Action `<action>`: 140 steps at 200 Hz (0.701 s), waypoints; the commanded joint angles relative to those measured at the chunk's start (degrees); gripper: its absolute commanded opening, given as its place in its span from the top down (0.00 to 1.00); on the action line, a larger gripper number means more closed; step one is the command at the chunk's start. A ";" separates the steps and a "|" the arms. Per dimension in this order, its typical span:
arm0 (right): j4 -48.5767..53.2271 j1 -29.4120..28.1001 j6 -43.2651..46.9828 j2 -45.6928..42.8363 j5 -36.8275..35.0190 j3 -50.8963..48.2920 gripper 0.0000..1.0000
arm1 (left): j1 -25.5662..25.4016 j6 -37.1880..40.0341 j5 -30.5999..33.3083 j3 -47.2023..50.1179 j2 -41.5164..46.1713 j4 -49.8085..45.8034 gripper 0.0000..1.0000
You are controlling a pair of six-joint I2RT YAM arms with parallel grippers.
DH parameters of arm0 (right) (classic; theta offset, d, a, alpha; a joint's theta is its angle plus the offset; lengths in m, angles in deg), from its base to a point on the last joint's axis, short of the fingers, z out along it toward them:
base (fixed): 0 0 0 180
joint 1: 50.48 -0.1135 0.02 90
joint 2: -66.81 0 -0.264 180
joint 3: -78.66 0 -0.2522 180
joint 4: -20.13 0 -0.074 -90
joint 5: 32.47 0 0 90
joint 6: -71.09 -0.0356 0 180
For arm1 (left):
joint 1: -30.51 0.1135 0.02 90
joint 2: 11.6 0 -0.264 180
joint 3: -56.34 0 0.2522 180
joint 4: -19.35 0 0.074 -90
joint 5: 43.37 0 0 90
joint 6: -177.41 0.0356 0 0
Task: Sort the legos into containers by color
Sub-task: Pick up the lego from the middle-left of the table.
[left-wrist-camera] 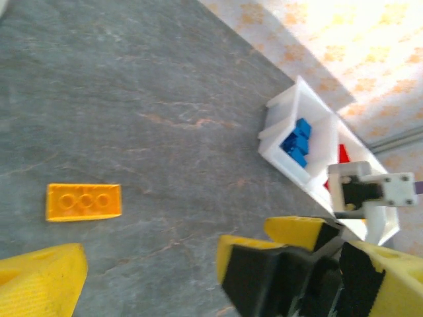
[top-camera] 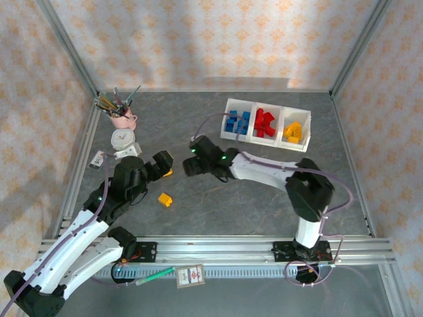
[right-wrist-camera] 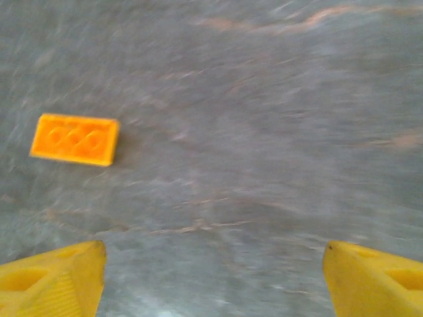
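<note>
One orange lego (top-camera: 164,199) lies flat on the grey table, studs down, also seen as lego (left-wrist-camera: 84,201) and lego (right-wrist-camera: 75,140). My left gripper (top-camera: 165,165) (left-wrist-camera: 218,277) is open above the table, up and left of that lego. My right gripper (top-camera: 188,165) (right-wrist-camera: 211,277) faces it closely, open, with bare table between its fingers. The right gripper's yellow-tipped fingers (left-wrist-camera: 264,247) show in the left wrist view. The containers (top-camera: 228,109) (left-wrist-camera: 297,89) stand at the back right: blue legos (top-camera: 236,122) (left-wrist-camera: 297,142) on the left, red legos (top-camera: 266,121) in the middle, yellow legos (top-camera: 295,131) on the right.
A pink cup of pens (top-camera: 121,117) and a small white clock (top-camera: 121,138) stand at the back left. A metal rail (top-camera: 218,247) runs along the near edge, with a card (top-camera: 190,275) and a green pen (top-camera: 155,275) in front of it.
</note>
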 commanded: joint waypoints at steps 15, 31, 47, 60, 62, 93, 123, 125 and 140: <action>-0.69 -2.49 4.98 9.37 3.55 10.10 0.14 | 0.64 -2.23 5.01 -0.97 1.94 -9.64 0.01; 0.69 -3.40 6.85 13.90 3.82 14.71 0.14 | 0.66 -3.01 6.10 -1.14 3.15 -11.08 0.01; 1.13 -3.96 8.50 17.32 4.57 17.39 0.14 | 0.82 -3.56 6.60 -0.90 4.49 -11.82 0.01; 1.74 -4.01 9.29 19.64 4.58 19.45 0.14 | 0.89 -4.06 7.31 -0.81 5.30 -12.70 0.01; 2.02 -3.94 9.38 19.91 4.46 19.88 0.14 | 0.91 -4.10 7.45 -0.90 5.35 -12.84 0.01; 4.42 -3.99 11.22 24.79 5.01 24.95 0.13 | 0.94 -4.88 8.60 -0.66 6.41 -13.66 0.01; 7.05 -4.05 12.23 29.04 3.76 30.15 0.13 | 0.96 -5.40 9.17 -0.77 6.75 -13.99 0.01; 7.12 -4.04 12.34 29.29 3.64 30.40 0.13 | 0.95 -5.40 9.21 -0.73 6.76 -14.02 0.01; 7.58 -4.01 12.39 31.00 1.36 32.59 0.13 | 0.92 -5.51 9.42 -0.59 7.11 -13.97 0.01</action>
